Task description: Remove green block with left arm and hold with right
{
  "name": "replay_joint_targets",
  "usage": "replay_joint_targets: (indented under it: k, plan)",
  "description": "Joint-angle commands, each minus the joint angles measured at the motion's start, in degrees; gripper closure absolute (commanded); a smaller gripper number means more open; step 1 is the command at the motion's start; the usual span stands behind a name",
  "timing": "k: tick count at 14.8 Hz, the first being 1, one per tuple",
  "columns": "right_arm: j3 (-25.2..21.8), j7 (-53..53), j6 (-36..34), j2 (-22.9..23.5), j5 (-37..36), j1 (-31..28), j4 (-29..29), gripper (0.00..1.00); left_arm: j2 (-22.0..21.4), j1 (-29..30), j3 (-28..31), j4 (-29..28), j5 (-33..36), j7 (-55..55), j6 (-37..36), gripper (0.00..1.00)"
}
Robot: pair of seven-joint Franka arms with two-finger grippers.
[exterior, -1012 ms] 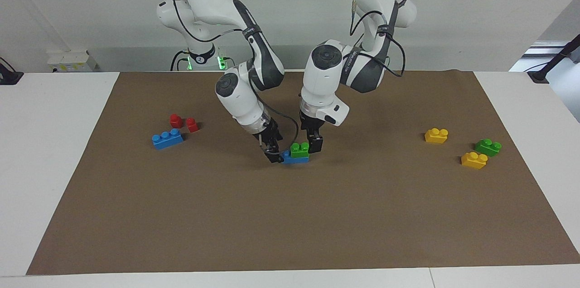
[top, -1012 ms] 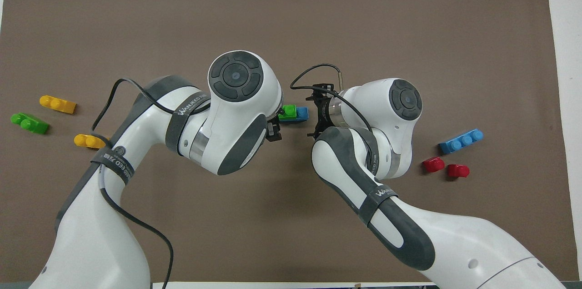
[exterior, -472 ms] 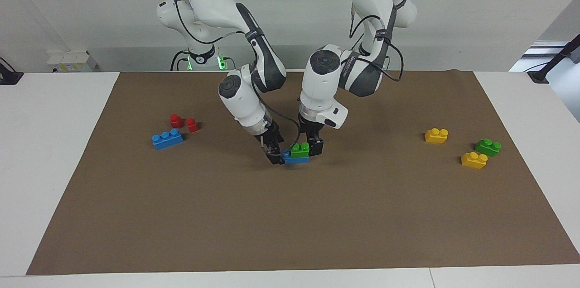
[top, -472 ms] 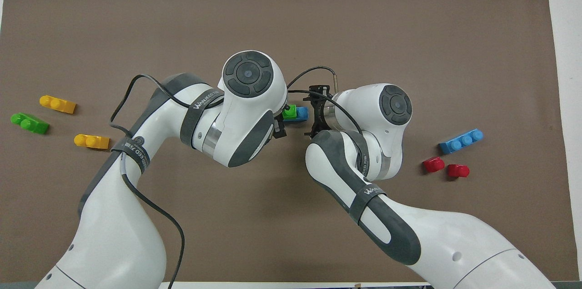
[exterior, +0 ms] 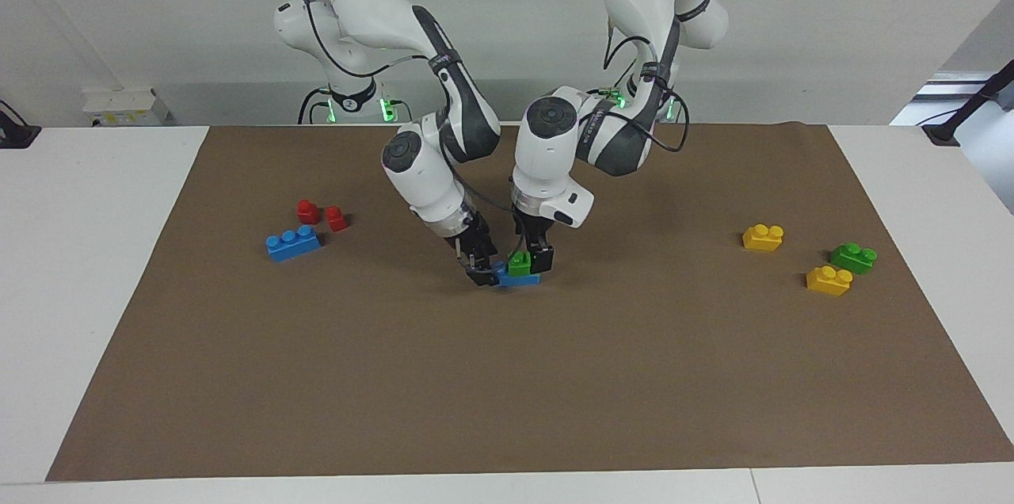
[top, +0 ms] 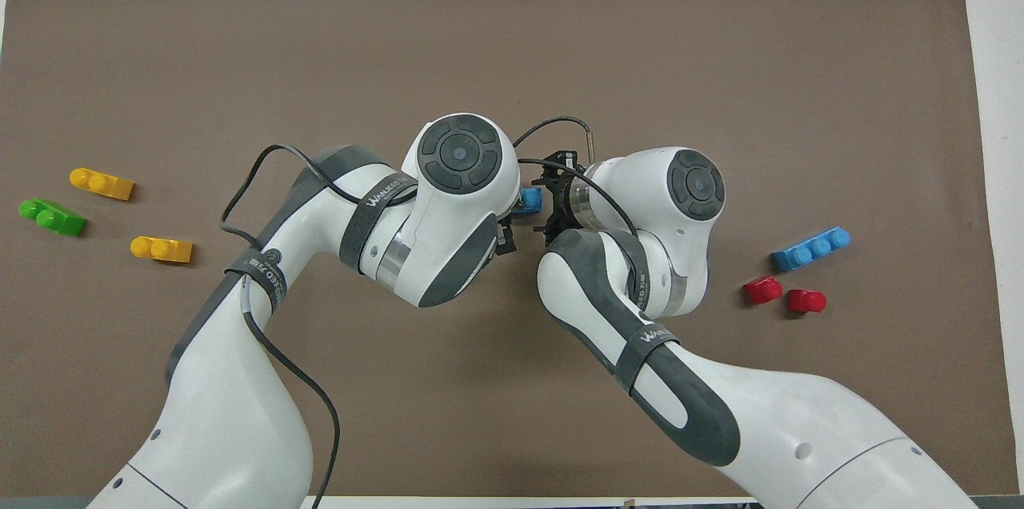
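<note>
The green block (exterior: 520,265) is sitting on top of a short blue brick (exterior: 519,278) near the middle of the brown mat (exterior: 554,393) that is covering the bench (exterior: 79,266). The left hand (exterior: 531,259) is reaching straight down over the green block. Whether that hand is apart or clamped on the block cannot be told. The right hand (exterior: 480,273) is coming in at a slant from the right arm's end, and it is closing on the end of the blue brick beneath the green block. In the overhead view the left arm's wrist is hiding the green block, and only a bit of the blue brick (top: 529,201) is showing beside the right hand (top: 554,205).

Toward the right arm's end of the bench, a longer blue brick (exterior: 293,242) is lying with two red blocks (exterior: 308,211) (exterior: 336,218) just beside it, nearer to the robots. Toward the left arm's end, a second green brick (exterior: 853,257) is lying between two yellow bricks (exterior: 763,237) (exterior: 829,280).
</note>
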Motion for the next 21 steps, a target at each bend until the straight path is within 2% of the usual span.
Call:
replay_joint_targets:
  k: [1,7,8,9,10,11,13,19,21]
  plan:
    - [-0.2,-5.1,1.4,0.4,2.2,0.6,-0.1,1.0,-0.6,-1.2,0.9,-1.8,1.3,-1.8,2.0,0.0]
    - [-0.2,-4.7,1.5,0.4,2.5,0.5,-0.1,1.0,-1.1,-1.5,0.9,-3.8,2.7,-1.6,2.7,0.01]
    - [-0.2,-4.7,1.7,0.4,4.4,0.5,-0.1,1.0,-1.2,-1.9,0.9,-3.9,3.3,-1.6,2.7,0.06]
    - [-0.2,-5.0,2.1,0.4,5.6,0.6,-0.2,1.0,-1.2,-1.9,0.9,-3.8,3.4,-1.4,2.4,0.15]
    - [-0.2,-5.0,2.4,0.5,5.6,0.5,-0.2,1.0,-1.3,-2.0,0.9,-3.7,3.5,-1.5,2.4,0.32]
    - [-0.2,-5.0,2.5,0.5,5.6,0.5,-0.2,1.0,-1.2,-2.1,0.9,-3.7,4.1,-1.4,2.4,0.6]
    - [-0.2,-5.1,2.5,0.5,5.6,0.5,-0.2,1.0,-1.3,-2.9,0.8,-3.7,4.9,-1.2,2.7,1.0]
    - [-0.2,-5.2,2.7,0.5,5.6,0.5,-0.3,1.0,-1.5,-2.9,0.8,-3.6,4.9,-1.0,2.3,1.0]
    - [-0.2,-5.2,2.7,0.5,5.6,0.4,-0.3,1.0,-3.2,-2.7,0.8,-3.8,4.9,-0.9,1.4,1.0]
